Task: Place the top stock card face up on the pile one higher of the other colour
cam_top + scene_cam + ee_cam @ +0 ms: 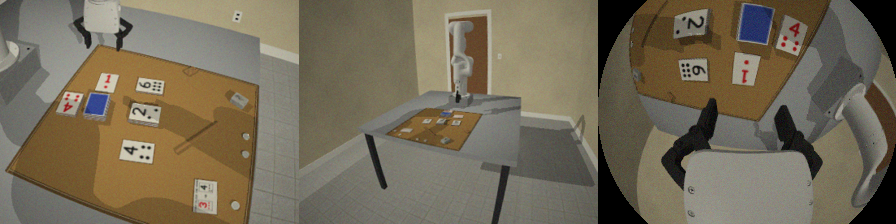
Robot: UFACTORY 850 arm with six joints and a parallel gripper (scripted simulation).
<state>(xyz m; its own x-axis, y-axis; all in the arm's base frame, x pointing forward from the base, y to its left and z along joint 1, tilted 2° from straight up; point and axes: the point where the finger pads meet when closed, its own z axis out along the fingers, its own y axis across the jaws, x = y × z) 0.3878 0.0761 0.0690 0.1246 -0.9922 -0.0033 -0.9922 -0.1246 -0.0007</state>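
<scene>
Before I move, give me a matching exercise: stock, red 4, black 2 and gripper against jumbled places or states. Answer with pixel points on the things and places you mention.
1. Face-down stock (pixel 97 104) (pixel 446 114) (pixel 756 23)
2. Red 4 (pixel 70 103) (pixel 448 111) (pixel 791 36)
3. Black 2 (pixel 145 114) (pixel 441 121) (pixel 692 24)
4. Gripper (pixel 103 48) (pixel 457 97) (pixel 748 108)

A. Between black 6 (pixel 150 86) (pixel 456 122) (pixel 694 70) and black 4 (pixel 137 152) (pixel 426 121)
B. Open
C. Blue back up
D. Face up beside the stock

Pairs: 1-C, 2-D, 3-A, 4-B

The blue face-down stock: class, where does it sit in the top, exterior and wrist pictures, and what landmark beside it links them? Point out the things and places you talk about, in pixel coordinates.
Top: the blue stock (pixel 97 104) (pixel 446 114) (pixel 755 23) is left of centre.
Exterior: near the middle, small, toward the cloth's far edge.
Wrist: at the upper edge, just right of centre.
Shared landmark: the black two pile (pixel 145 114) (pixel 441 121) (pixel 692 24), plain in top and wrist, tiny in exterior.
</scene>
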